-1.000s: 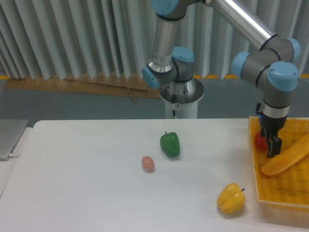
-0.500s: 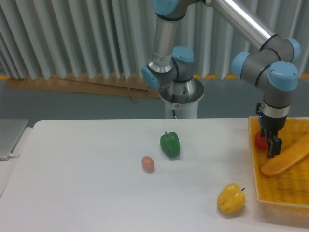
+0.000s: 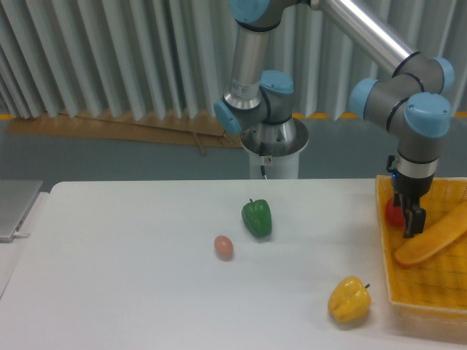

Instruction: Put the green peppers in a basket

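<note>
Over the left edge of the basket [image 3: 438, 281], at the far right of the table [image 3: 131, 277], the gripper [image 3: 408, 219] hangs with its fingers pointing down. They are dark and seen nearly edge-on, so I cannot tell how far apart the jaws stand or whether they hold anything; a red pepper [image 3: 394, 213] shows just behind them, inside the basket, but contact cannot be made out.

The green pepper [image 3: 257, 217] is not in the basket. It sits on the bare white tabletop near the middle, well apart from the gripper and off to its left, at about the same depth. So the coming move is, as I judge it, a long sideways reach to the left followed by a descent. The pepper stands roughly upright, stem on top and leaning slightly left, its long axis close to vertical.

It is glossy, smooth and lobed, likely slippery under hard fingers. The basket is a shallow yellow-orange woven mesh with low walls, already holding a long orange-tan loaf-like object [image 3: 434, 237]. A small pinkish egg-shaped object [image 3: 223, 247] lies just near-left of the green pepper, and a waxy yellow pepper [image 3: 349, 300] rests nearer the camera, just left of the basket.
</note>
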